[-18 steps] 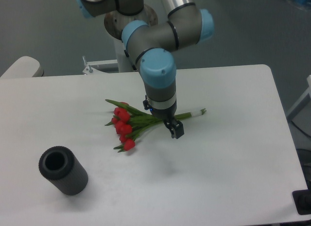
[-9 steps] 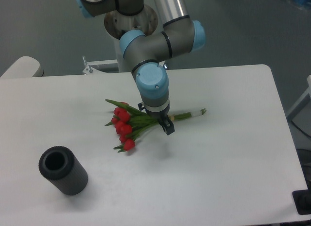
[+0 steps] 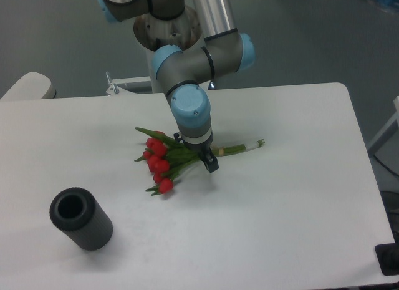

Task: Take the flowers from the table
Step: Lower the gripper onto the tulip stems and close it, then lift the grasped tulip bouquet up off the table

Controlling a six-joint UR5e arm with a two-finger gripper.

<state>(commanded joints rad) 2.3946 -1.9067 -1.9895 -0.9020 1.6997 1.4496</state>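
- One end effector sits at frame centre, low over the stems of the flowers; its fingers are apart.
- I see the flowers lying on the white counter, red buds pointing lower left.
- Black ribbed cylinder rests lower left, well apart.

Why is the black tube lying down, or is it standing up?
Standing up: the black tube rests upright on the table, its open end showing.

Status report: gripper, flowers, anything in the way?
Gripper down at the stems, open. Flowers flat on table. Black cylinder well clear.
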